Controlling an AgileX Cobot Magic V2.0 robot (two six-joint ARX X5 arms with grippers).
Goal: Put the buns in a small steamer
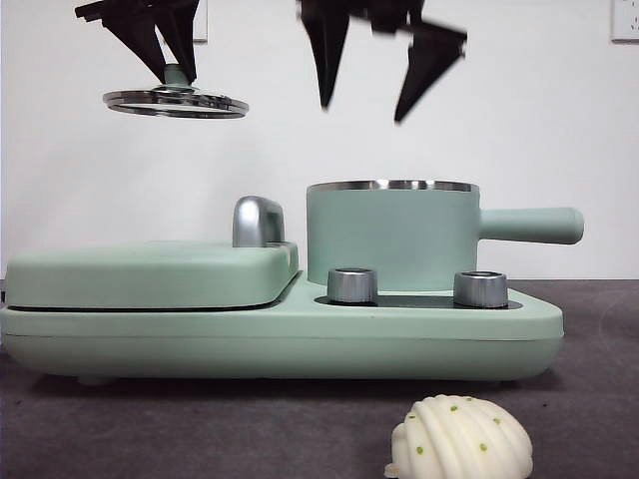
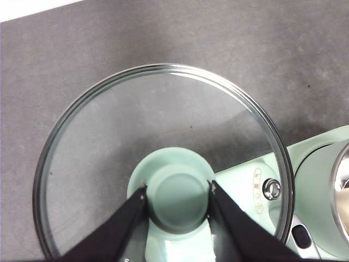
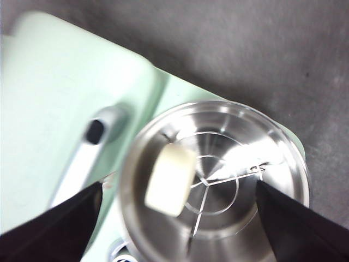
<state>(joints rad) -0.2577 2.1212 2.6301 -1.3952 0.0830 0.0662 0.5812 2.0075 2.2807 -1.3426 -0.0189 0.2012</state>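
Note:
The small steamer (image 1: 391,235), a mint-green pot with a steel rim and side handle, stands open on the cooker base. The smooth plain bun (image 3: 170,179) lies inside it on the steel rack. The ribbed bun with green dots (image 1: 461,439) lies on the table in front. My left gripper (image 1: 172,62) is shut on the green knob (image 2: 179,199) of the glass lid (image 1: 176,101) and holds it high at the upper left. My right gripper (image 1: 374,95) hangs open and empty above the pot; its jaws stand wide apart in the right wrist view (image 3: 177,218).
The flat mint-green griddle lid (image 1: 150,271) with its chrome handle (image 1: 256,221) covers the left half of the cooker base (image 1: 300,344). Two steel knobs (image 1: 352,284) sit in front of the pot. The dark table top (image 1: 589,419) lies around the base.

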